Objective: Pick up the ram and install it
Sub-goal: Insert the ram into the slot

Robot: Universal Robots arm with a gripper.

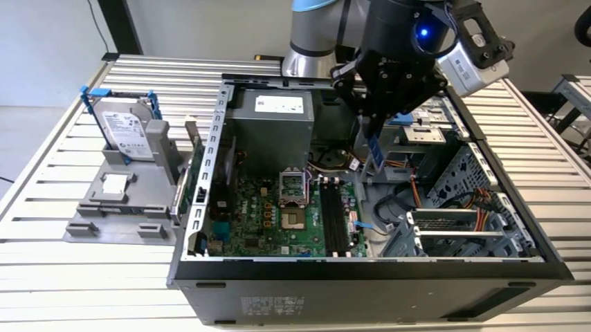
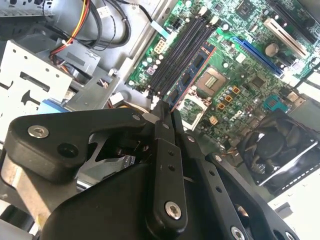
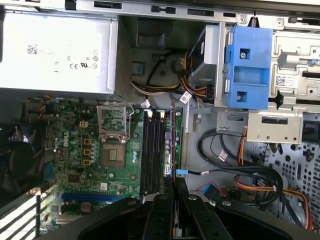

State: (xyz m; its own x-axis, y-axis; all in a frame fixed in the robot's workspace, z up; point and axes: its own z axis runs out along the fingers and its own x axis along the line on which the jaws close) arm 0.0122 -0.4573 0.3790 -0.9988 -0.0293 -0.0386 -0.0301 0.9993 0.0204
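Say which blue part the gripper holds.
The ram, a thin stick clamped in the gripper above the motherboard. The blue-framed drive stands outside the case; the blue bracket sits on the drive cage.

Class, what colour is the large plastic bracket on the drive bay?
Blue; the plastic bracket shows best in the first wrist view.

It looked like a robot lab or workshop, because an open computer case (image 1: 369,277) sat on a bare surface (image 1: 83,277) of metal slats, a hard drive (image 1: 124,128) stood in a grey holder (image 1: 120,207) beside it, and a big robot arm (image 1: 314,34) hung above.
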